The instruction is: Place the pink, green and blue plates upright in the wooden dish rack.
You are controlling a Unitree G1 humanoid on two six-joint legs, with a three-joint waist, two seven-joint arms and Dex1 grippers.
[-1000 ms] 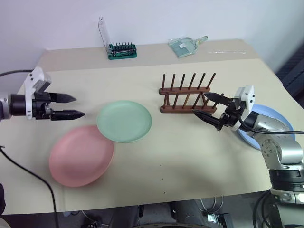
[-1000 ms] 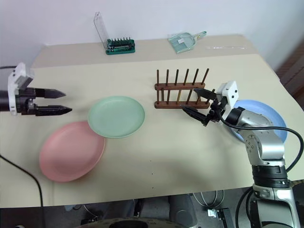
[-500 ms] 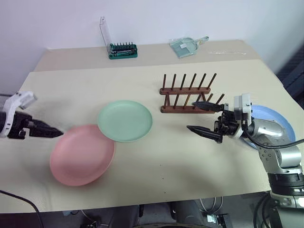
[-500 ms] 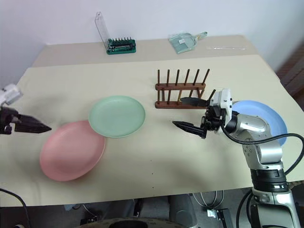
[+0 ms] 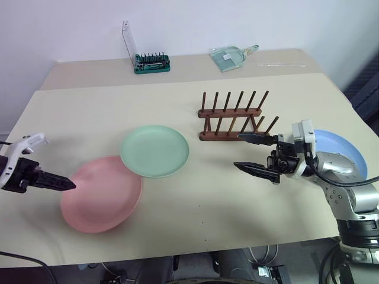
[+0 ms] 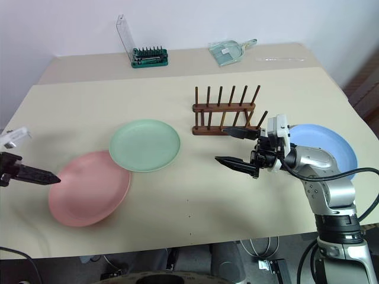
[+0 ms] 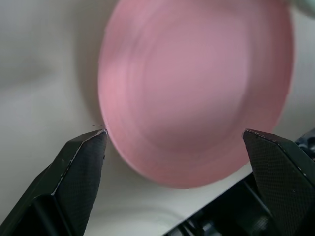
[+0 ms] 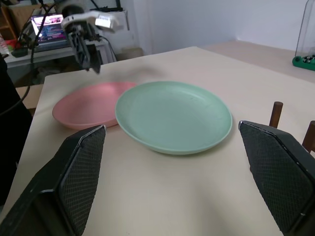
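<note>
Both pincers stay open and empty; the left pincer (image 5: 66,184) has dropped beside the pink plate (image 5: 102,194).

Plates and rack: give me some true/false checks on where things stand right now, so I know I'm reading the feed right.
1. The rack holds no plates. True.
2. The green plate overlaps the pink plate's rim. True.
3. The left gripper is shut on the pink plate. False: it is open, its fingers apart over the plate's edge, gripping nothing.
4. The blue plate stands upright in the rack. False: it lies flat on the table to the right of the rack, partly behind the right arm.
5. The right gripper is open and empty. True.
</note>
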